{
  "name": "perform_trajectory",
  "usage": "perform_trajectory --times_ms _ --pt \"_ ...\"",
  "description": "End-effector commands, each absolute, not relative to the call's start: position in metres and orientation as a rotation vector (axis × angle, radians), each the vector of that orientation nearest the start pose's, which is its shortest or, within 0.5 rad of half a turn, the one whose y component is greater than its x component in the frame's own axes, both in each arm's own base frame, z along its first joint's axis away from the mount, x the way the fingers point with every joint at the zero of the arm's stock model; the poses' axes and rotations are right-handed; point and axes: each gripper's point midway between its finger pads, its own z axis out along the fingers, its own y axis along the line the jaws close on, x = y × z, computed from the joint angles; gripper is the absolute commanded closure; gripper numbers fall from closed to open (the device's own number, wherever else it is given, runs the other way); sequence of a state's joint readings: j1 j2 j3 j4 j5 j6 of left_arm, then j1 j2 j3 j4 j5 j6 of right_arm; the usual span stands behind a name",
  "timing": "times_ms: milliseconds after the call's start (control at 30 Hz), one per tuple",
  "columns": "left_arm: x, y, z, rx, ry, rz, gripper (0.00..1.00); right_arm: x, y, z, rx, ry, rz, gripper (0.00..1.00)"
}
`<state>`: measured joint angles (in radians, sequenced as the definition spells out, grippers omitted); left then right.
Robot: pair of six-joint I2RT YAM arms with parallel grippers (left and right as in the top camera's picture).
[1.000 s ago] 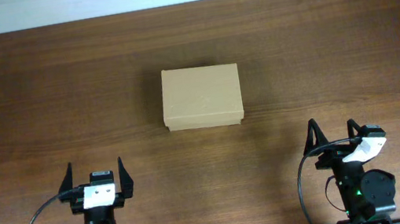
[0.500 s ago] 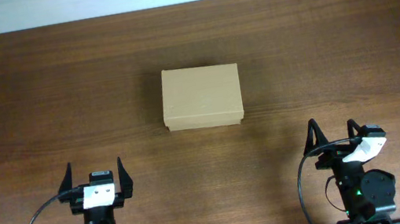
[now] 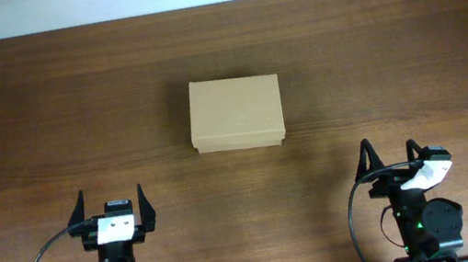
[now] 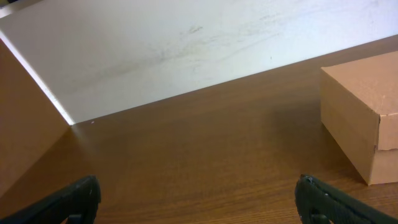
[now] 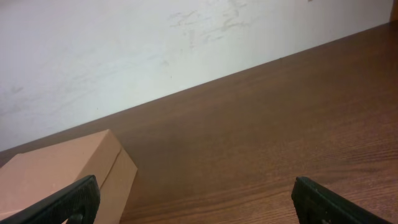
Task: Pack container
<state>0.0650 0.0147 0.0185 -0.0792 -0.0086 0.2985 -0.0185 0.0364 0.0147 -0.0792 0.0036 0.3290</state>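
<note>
The container [image 3: 236, 113] is a plain tan cardboard box with its lid shut, in the middle of the wooden table. It also shows at the right edge of the left wrist view [image 4: 367, 112] and at the lower left of the right wrist view [image 5: 62, 171]. My left gripper [image 3: 111, 203] is open and empty near the front edge, to the front left of the box. My right gripper [image 3: 389, 152] is open and empty, to the front right of the box. Neither gripper touches the box. No tape roll is in view.
A white wall [image 4: 155, 43] runs along the far edge of the dark wooden table [image 3: 391, 61]. A black cable [image 3: 44, 261] loops beside the left arm's base.
</note>
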Motion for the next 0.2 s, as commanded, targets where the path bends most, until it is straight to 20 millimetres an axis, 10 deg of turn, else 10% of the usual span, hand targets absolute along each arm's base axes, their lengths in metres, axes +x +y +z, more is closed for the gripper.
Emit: perform_trajectory --times_ms 0,167 --pt "0.2452 0.0196 0.1559 0.179 1.650 0.294 0.01 0.2470 -0.0059 0.1493 0.299 1.655 0.226 0.01" --pt "0.2452 0.0196 0.1559 0.179 1.650 0.294 0.01 0.2470 -0.0059 0.1493 0.299 1.655 0.226 0.01"
